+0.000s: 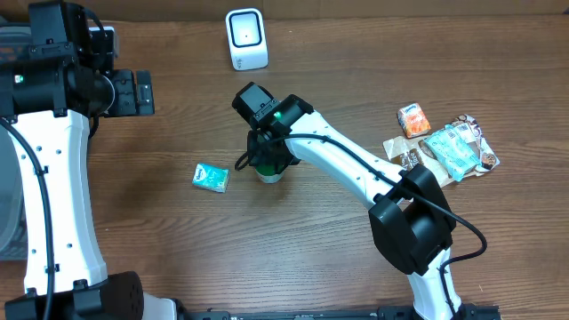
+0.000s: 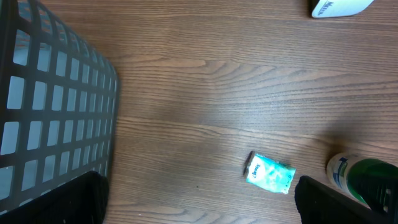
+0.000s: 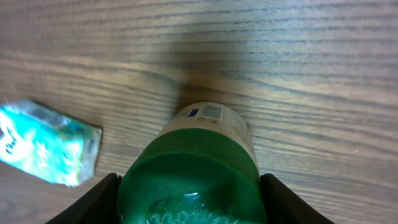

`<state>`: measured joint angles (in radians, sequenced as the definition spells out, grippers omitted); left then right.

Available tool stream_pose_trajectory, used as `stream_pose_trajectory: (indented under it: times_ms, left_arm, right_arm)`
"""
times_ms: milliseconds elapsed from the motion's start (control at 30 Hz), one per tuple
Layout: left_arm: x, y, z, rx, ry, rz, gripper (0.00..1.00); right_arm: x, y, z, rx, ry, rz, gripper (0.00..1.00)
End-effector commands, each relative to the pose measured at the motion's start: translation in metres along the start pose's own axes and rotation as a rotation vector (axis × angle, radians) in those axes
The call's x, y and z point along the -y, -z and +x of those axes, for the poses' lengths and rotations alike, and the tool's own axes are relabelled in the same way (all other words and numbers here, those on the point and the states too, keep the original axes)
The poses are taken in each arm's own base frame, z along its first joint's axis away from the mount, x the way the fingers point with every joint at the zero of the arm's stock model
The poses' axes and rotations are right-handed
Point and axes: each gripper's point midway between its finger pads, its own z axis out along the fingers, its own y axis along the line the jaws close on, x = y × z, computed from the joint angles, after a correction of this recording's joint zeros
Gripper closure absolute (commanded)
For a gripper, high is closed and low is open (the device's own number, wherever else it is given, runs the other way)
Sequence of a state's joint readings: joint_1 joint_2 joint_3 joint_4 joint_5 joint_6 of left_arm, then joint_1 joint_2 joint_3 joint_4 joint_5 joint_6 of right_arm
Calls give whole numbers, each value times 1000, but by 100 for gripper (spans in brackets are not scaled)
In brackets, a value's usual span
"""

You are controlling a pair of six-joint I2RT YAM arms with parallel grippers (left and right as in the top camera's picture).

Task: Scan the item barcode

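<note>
Right arm stretched forward, wrist down, fingers clamping green-capped bottle

No word or number can be read outright. The green cap of the bottle bears raised script at its lower edge, cut off by the frame. Its white label shows a blue patch and fine lines (possibly a barcode strip). The teal packet carries blurred white lettering. The white scanner shows part of a blue wordmark, cropped. Print on the snack packs on the worktop is too small
</note>
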<state>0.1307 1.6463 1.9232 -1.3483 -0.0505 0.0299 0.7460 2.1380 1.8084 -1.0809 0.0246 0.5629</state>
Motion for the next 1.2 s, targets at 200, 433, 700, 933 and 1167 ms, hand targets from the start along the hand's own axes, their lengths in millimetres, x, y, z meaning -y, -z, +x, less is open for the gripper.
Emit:
stream_pose_trajectory:
  times_ms: [200, 433, 700, 933, 1167]
  left_arm:
    - [1, -2, 0, -5, -22, -5, 1]
    - [1, -2, 0, -5, -22, -5, 0]
    - [1, -2, 0, -5, -22, -5, 1]
    - [1, -2, 0, -5, -22, -5, 0]
    - [1, -2, 0, -5, -22, -5, 1]
  right_arm:
    - [-10, 72, -33, 150, 529, 1, 57]
    - [-11, 92, -30, 161, 998, 18, 59]
    - [-33, 89, 7, 111, 1500, -222, 55]
    - [-20, 63, 31, -2, 1657, -269, 43]
    - [-4, 33, 52, -80, 1778, -300, 44]
